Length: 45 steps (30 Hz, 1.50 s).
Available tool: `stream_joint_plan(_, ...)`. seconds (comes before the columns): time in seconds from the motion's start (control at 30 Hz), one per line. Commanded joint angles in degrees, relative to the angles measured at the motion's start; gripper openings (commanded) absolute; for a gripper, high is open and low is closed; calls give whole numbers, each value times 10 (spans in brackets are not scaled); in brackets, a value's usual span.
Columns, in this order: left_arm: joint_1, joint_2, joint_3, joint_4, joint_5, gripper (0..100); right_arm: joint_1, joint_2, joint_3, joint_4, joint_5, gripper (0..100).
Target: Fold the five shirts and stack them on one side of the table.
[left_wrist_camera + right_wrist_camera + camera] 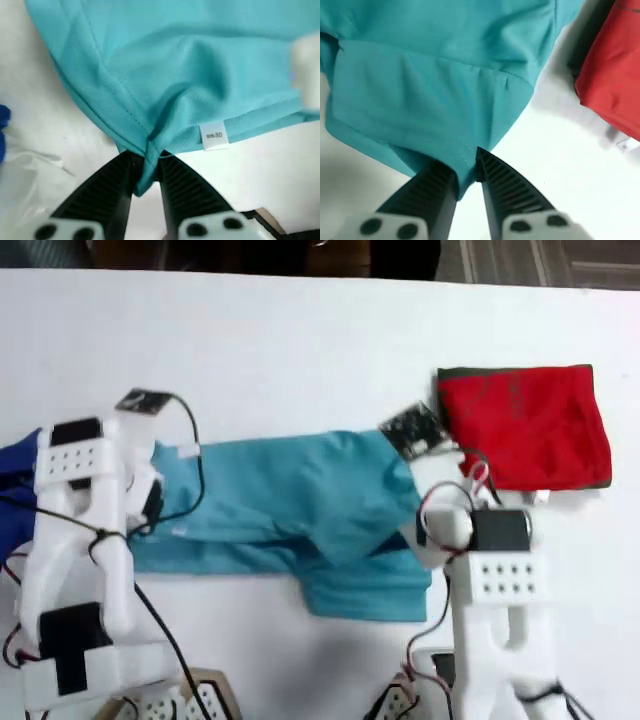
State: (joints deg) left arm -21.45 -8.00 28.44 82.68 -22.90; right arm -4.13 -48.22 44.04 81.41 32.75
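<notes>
Black ribbed left fingers are closed on a thin fold of hem of the teal shirt. The right fingers are pinched the same way on the shirt's opposite edge.

On the white counter the teal shirt lies stretched sideways between the two arms, with a loose flap hanging toward the near edge. A red shirt, already folded, sits just beside its right end. A blue shirt shows at the left edge.

Both grips look shallow, taking little more than the seam, so I judge that a quick lift or an uneven pull could let one edge slip out and collapse the fold. The loose flap may bunch underneath. A swing to the right could also drag cloth over the red shirt and rumple it.

From above, the whole layout and the neighbouring shirts are plain, but the arms cover the pinch points. The wrist views show exactly how little cloth each pair has hold of. The left wrist view also catches a small white label at the hem.
</notes>
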Motion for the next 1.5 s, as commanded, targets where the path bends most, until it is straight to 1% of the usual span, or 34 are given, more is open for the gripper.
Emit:
stream_joint_plan(0.0, -15, -25, 37, -39, -12, 24, 13, -56, 30, 8, 19, 19)
stream_joint_plan(0.1, -16, -27, 58, -51, -12, 24, 13, -82, 41, 28, 22, 19)
stream_joint_plan(0.3, -17, -40, 50, -25, -11, 24, 8, -124, -14, 80, 22, 19)
stream_joint_plan(0.37, -17, -42, 51, -32, -12, 24, 8, -124, -9, 95, 23, 19)
stream_joint_plan(0.5, -14, -38, 84, -63, -12, 24, 13, -124, 39, 94, 66, 19)
stream_joint_plan(0.6, -16, -26, 110, -96, -12, 24, 13, -124, 74, 73, 83, 19)
stream_joint_plan(0.73, -16, -1, 112, -99, -12, 26, 13, -124, 104, 55, 97, 25)
stream_joint_plan(0.8, -16, 5, 112, -96, -15, 59, 11, -124, 105, 56, 98, 38)
stream_joint_plan(0.87, -16, 5, 106, -82, -31, 130, 9, -124, 105, 58, 97, 95)
stream_joint_plan(0.97, -23, 5, 74, -50, -40, 237, 8, -128, 103, 58, 97, 204)
stream_joint_plan(1.03, -36, 5, 37, -32, -37, 247, 7, -129, 95, 57, 96, 251)
stream_joint_plan(1.13, -54, 5, -40, 8, -38, 229, 10, -129, 55, 58, 93, 258)
stream_joint_plan(1.3, -51, 9, -173, 87, -39, 226, 8, -126, -74, 87, 93, 258)
stream_joint_plan(1.37, -51, 9, -211, 98, -38, 226, 8, -124, -133, 110, 93, 258)
stream_joint_plan(1.47, -50, 10, -236, 98, -36, 226, 8, -124, -197, 145, 93, 258)
